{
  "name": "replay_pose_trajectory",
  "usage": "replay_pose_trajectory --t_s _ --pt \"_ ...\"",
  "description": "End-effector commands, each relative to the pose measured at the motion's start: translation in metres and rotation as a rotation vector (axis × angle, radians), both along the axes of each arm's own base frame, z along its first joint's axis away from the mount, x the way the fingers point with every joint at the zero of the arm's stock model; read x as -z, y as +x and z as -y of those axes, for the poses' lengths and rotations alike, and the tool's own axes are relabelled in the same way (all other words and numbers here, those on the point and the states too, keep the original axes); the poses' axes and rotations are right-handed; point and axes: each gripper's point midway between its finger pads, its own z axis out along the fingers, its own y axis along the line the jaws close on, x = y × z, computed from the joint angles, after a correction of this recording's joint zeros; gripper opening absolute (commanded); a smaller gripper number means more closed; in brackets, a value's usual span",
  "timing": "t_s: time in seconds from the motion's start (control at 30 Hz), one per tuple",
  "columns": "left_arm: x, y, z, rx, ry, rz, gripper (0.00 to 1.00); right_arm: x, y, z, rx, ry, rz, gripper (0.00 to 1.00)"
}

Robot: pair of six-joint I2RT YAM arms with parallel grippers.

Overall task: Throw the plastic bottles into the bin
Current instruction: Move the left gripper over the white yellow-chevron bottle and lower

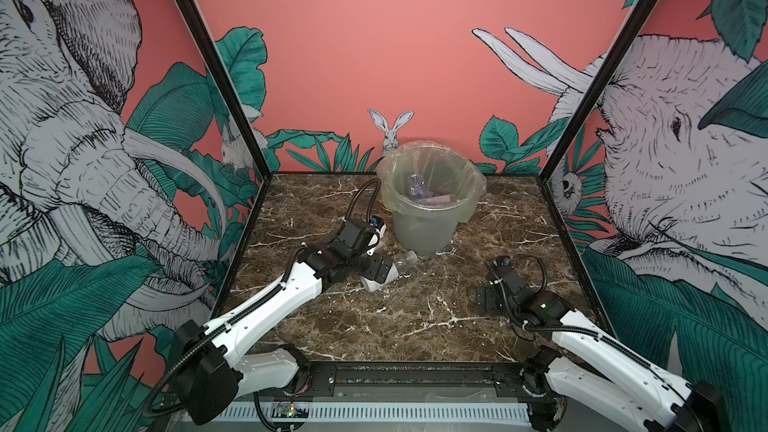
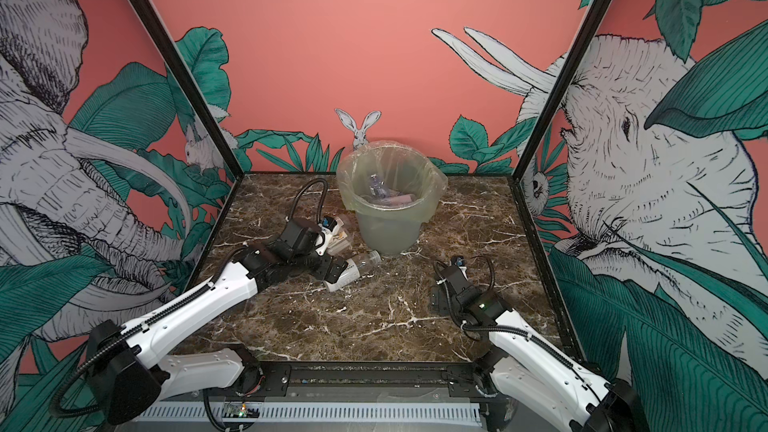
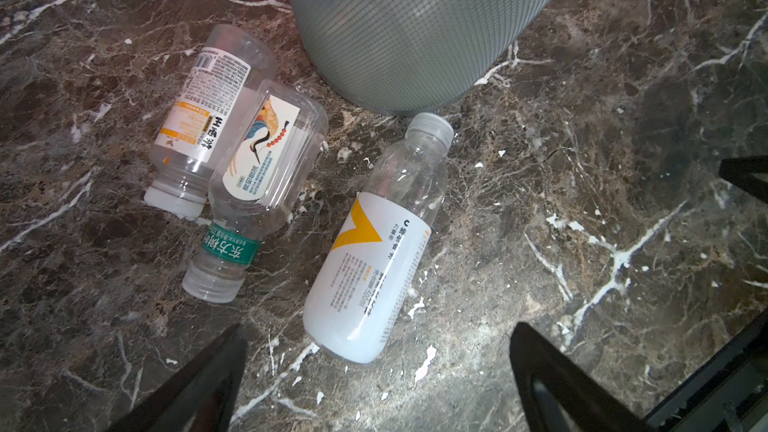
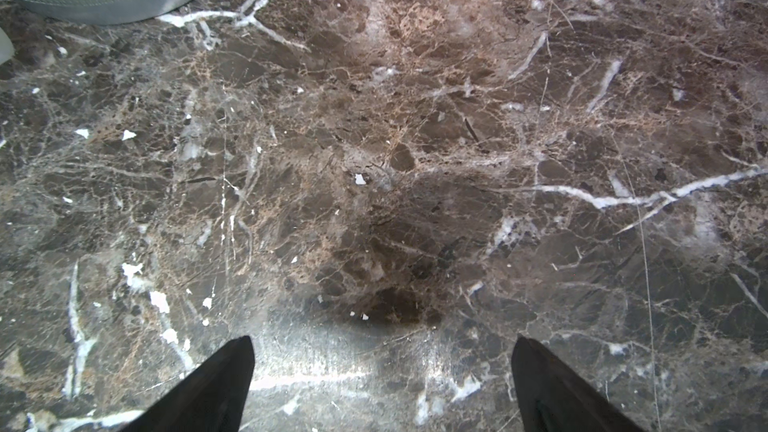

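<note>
One dark marbled counter (image 1: pixel 415 317) carries everything. Toward its back stands the bin (image 1: pixel 419 226), a pale bucket lined with a thin clear bag (image 1: pixel 388 172), with several bottles (image 1: pixel 415 187) already inside. Three more bottles lie on their sides at the bin's foot, on the left arm's side. The largest, the yellow-marked bottle (image 3: pixel 374 243), has its cap just beside the bin's base. Next to it the bird-label bottle (image 3: pixel 257 176) lies slantwise, partly over the orange-label bottle (image 3: pixel 203 118). The left end effector (image 3: pixel 378 328) hangs released above the yellow-marked bottle's base, jaws spread wide and gripping nothing. The right end effector (image 4: pixel 382 338) is likewise released and empty, over bare counter well apart from the bottles. Closing on the yellow-marked bottle looks like the next step, and the risk lies in its shape. It is round and smooth, so it may roll or squirt out if the jaws meet it off-centre. A shove along its length would drive the cap into the bin. The bin's wall rises tall beside the bottles, so a low carry could strike the rim or snag the bag. Taking either of the overlapping pair would likely shift the other, and in both top views the left arm hides much of them.
</note>
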Motion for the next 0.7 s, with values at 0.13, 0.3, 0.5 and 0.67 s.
replay_pose_trajectory --t_s 0.13,0.3,0.5,0.67 --pt "0.015 -0.004 -0.004 0.069 0.174 -0.131 0.99 -0.004 0.003 0.004 0.011 -0.005 0.036 0.99" --pt "0.027 0.000 -0.001 0.093 0.224 -0.172 0.99 -0.004 0.003 0.003 0.008 -0.002 0.040 0.99" --pt "0.043 0.002 0.006 0.145 0.268 -0.222 0.99 -0.004 0.003 0.003 0.009 -0.002 0.040 0.99" --pt "0.060 0.002 0.007 0.174 0.302 -0.250 0.99 -0.005 0.003 0.003 0.010 -0.001 0.045 0.99"
